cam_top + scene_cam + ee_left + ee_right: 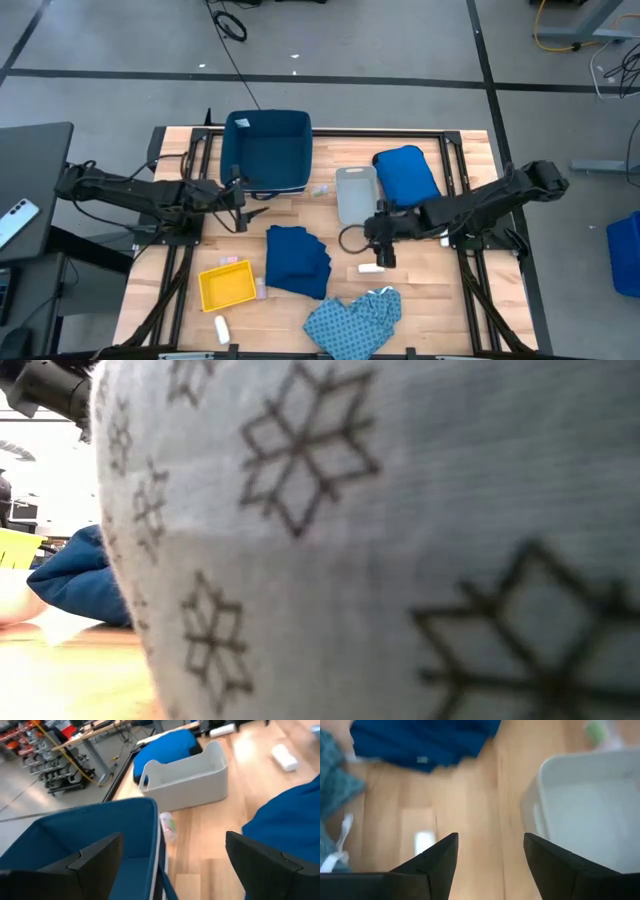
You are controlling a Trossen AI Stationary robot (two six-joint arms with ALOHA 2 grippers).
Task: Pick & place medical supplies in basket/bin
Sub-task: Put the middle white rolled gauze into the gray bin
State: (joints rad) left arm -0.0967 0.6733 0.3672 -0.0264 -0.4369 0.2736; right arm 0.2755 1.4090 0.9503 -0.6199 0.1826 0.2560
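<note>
My left gripper [240, 208] is open and empty beside the near edge of the navy bin [268, 150], whose wall shows in its wrist view [100, 840]. My right gripper [383, 252] is open and empty over bare table between the grey tray [356, 193] and a white packet [371, 268]. In the right wrist view the packet [424, 841] lies just outside one finger. The dark navy garment [298, 260] lies at mid table. The light blue patterned garment [355, 320] lies at the near edge and fills the low view [400, 540]. The yellow tray [228, 285] stands at the near left.
A royal-blue puffy bundle [407, 175] lies right of the grey tray. Small packets lie between the bin and the grey tray [320, 189], by the yellow tray [260, 290] and at the near left edge [221, 327]. A black cable loop [350, 238] lies by my right gripper.
</note>
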